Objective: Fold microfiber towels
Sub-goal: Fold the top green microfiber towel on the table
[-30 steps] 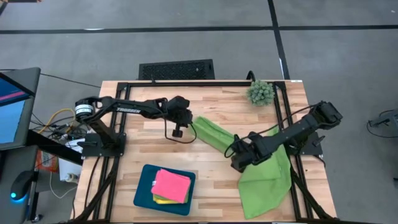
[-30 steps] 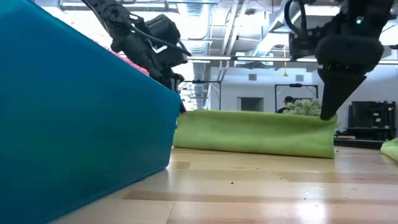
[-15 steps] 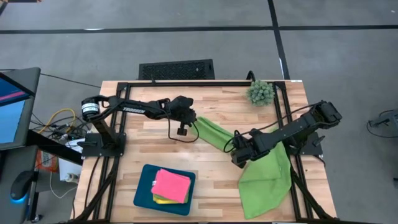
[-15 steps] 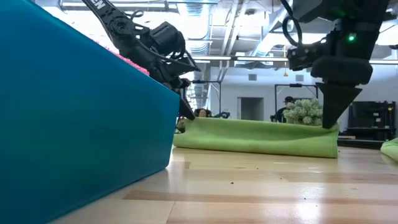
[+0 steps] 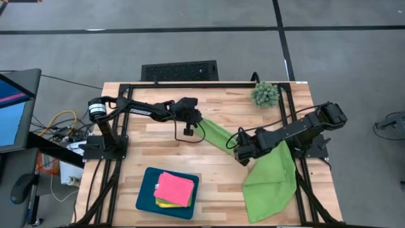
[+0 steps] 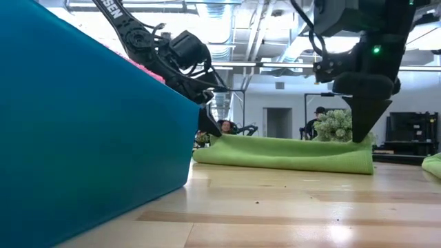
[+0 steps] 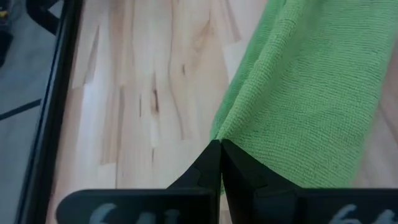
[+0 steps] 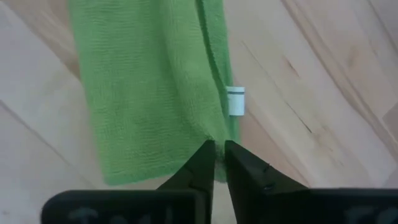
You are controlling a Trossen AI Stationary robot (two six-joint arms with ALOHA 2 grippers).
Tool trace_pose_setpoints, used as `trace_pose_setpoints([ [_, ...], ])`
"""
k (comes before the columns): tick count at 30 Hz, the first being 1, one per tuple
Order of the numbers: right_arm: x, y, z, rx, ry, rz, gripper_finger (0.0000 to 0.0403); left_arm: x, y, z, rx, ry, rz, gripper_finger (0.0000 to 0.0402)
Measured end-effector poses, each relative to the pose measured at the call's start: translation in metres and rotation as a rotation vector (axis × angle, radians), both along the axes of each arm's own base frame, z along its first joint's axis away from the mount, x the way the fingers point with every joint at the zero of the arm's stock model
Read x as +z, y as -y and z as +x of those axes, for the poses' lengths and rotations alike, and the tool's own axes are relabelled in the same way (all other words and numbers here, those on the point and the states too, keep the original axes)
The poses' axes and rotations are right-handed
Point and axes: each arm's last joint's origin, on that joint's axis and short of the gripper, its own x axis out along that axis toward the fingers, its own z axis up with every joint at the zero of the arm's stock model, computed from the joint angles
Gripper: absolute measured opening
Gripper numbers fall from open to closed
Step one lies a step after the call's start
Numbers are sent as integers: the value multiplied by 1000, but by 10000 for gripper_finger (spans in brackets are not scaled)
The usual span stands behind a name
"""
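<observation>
Green towel lies on the table, one strip pulled between our claws. We pinch its ends with the left gripper and right gripper. Both have moved up the table, dragging the fold along.

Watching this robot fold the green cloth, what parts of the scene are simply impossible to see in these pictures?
- Low view: the teal tray fills the near side and hides most of what lies in it.
- High view: the yellow towel is mostly covered by the pink towel; anything beneath stays hidden.
- High view: the right gripper and arm cover part of the green towel.
- Right wrist view: the towel's white tag is too small to read.
</observation>
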Motion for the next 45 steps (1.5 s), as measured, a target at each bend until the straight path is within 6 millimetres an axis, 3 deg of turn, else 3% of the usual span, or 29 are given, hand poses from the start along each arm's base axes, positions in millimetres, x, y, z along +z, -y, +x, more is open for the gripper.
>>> trace_pose_setpoints([
  [5,0,7,1,-30,-5,6,90,0,-4,-1,4,2,-3,6],
  [11,0,11,3,-49,-4,18,155,-1,-2,-1,-38,6,-51,47],
  [16,1,12,3,-75,23,-26,201,-1,-8,-3,57,-19,31,91],
  [20,12,10,0,-121,116,-80,207,3,-19,-6,130,-8,73,109],
  [23,23,9,-4,-146,195,-102,200,11,-22,-10,165,18,61,111],
  [26,38,5,-9,-144,303,-122,188,32,-25,-16,203,92,-17,110],
  [28,47,1,-12,-141,384,-145,174,53,-27,-23,195,195,-164,102],
  [31,53,-4,-17,-165,465,-179,139,72,-30,-27,33,341,-456,63],
  [34,37,-7,-20,-196,505,-155,79,59,-25,-22,-57,293,-521,12],
  [37,10,-8,-18,-209,556,-117,18,38,-21,-12,-73,239,-491,4],
  [45,-24,8,-10,-304,590,-113,15,-4,-14,2,-80,130,-513,0],
])
